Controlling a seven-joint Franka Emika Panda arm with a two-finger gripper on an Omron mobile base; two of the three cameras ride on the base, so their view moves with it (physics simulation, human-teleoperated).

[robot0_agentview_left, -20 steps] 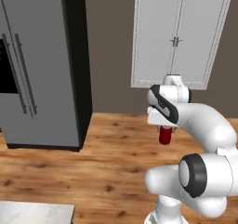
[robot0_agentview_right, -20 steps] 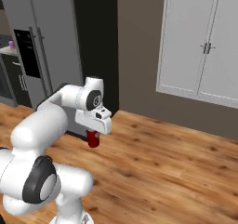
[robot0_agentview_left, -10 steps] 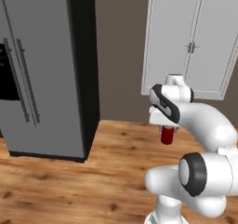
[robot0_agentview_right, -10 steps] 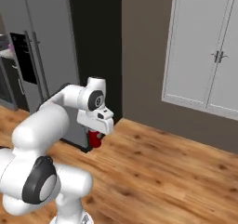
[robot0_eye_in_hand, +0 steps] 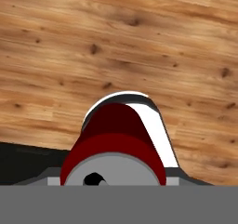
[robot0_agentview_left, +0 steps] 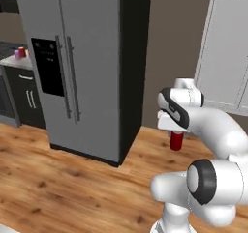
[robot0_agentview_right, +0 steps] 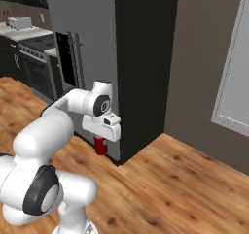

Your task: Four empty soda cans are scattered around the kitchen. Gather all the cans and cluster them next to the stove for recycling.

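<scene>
Two cameras behind the arm, one left and one right, look forward and down, sharing the grey refrigerator (robot0_agentview_left: pixel 82 67) and wooden floor (robot0_agentview_right: pixel 185 179), while a hand camera looks closely along a red soda can (robot0_eye_in_hand: pixel 116 139) at that floor.

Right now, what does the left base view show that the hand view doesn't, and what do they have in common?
Left base view alone: the grey refrigerator, a white cabinet door, the arm above the can, and two small cans on a far counter at the left edge, one red, one purple-pink. Hand view alone: the held red can's silver top seen close, end-on. Both share the red can held in the jaws over the wood floor.
</scene>
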